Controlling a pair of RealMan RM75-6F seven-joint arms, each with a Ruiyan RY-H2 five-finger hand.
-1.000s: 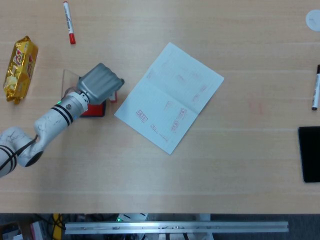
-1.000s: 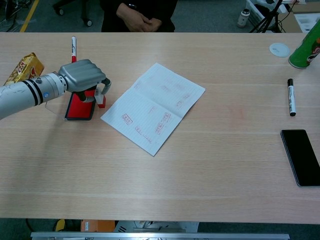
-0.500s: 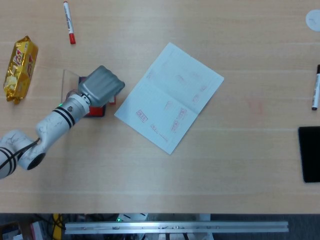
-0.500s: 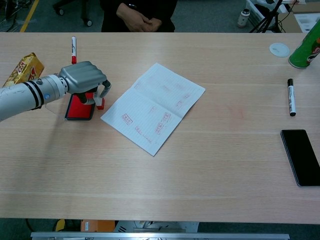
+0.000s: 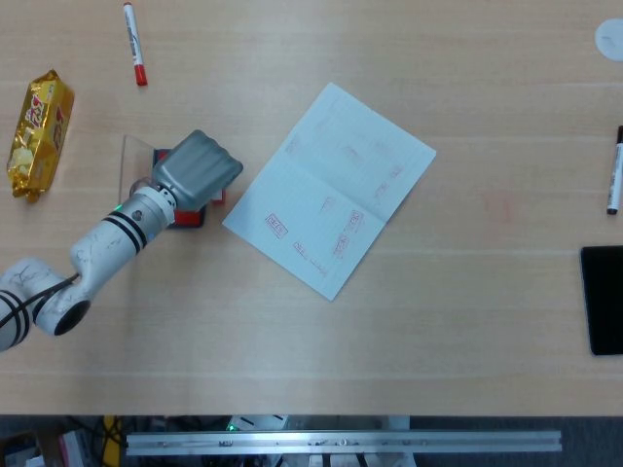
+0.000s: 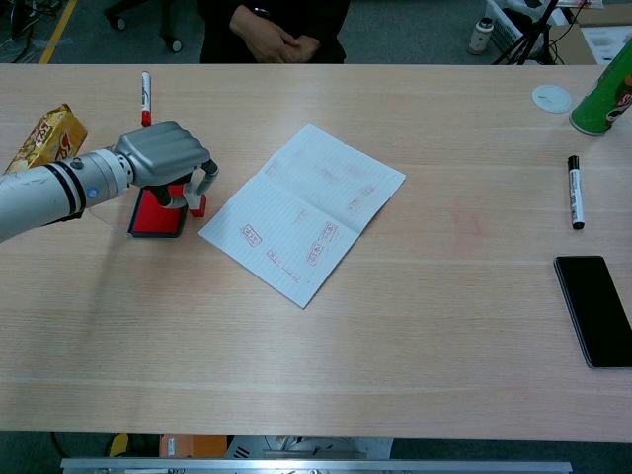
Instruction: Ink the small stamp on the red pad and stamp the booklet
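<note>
My left hand (image 6: 163, 153) hovers over the red ink pad (image 6: 154, 219), its fingers curled down around the small red stamp (image 6: 197, 205). The stamp stands at the pad's right edge, low by the table. In the head view the left hand (image 5: 198, 170) covers most of the pad (image 5: 185, 218), and only a sliver of the stamp (image 5: 220, 197) shows. The open booklet (image 6: 301, 212) lies flat just right of the hand, with several red stamp marks on its pages (image 5: 331, 190). My right hand is not in view.
A yellow snack bag (image 6: 44, 136) and a red-capped marker (image 6: 145, 97) lie at the far left. A black marker (image 6: 575, 191), a phone (image 6: 595, 311), a green can (image 6: 604, 94) and a white lid (image 6: 551, 97) are on the right. A person sits beyond the far edge.
My left hand has shifted slightly left and toward me over the pad. The stamp in its fingers sits at the same height.
</note>
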